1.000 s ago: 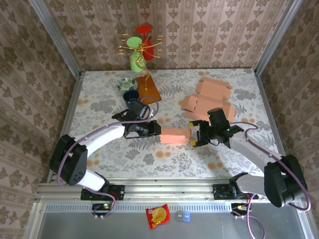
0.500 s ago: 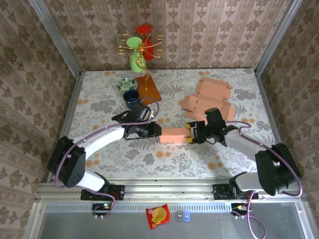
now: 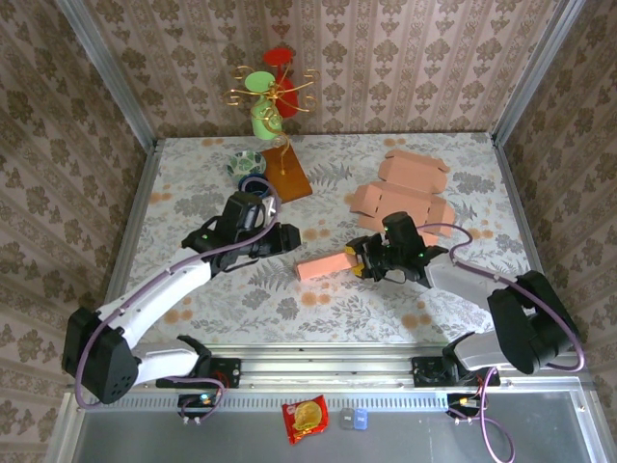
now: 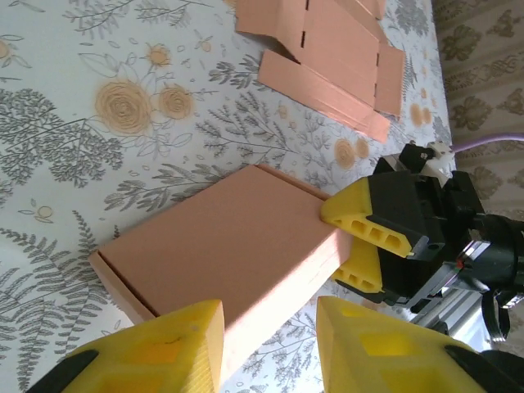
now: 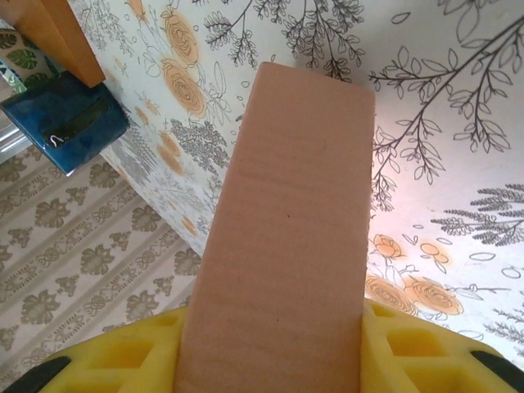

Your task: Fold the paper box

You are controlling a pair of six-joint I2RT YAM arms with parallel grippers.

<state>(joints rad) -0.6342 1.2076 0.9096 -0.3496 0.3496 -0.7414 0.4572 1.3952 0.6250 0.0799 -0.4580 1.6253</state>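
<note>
Wallpapered walls [image 3: 405, 58] with a damask pattern close in a table [image 3: 193, 207] covered in a floral print. At the far edge, left of the middle, a gold wire cup tree [image 3: 271, 93] carrying green and red cups stands on a wooden board [image 3: 289, 176]. Toward the far right corner lies a pile of flat box blanks [image 3: 400, 198] [image 4: 327, 57] in salmon card, unfolded and overlapping.

Near the middle of the table sits the paper box [image 3: 323, 264] [image 4: 229, 254] [image 5: 291, 237], folded into a closed, long, flat block and lying slantwise, its right end a little farther from the near edge than its left. The right gripper [image 3: 359, 260] [image 4: 348, 246] [image 5: 278, 360] clamps that right end, one yellow finger on each long side. The left gripper [image 3: 287, 236] [image 4: 270, 344] hangs just beyond the box's left end, fingers partly open with nothing between them, not touching the card.

A blue cup [image 3: 253, 185] [image 5: 70, 123] stands beside the board's left edge, with a patterned bowl [image 3: 246, 161] just behind it. A snack packet [image 3: 305, 418] lies on the ledge in front of the near edge.
</note>
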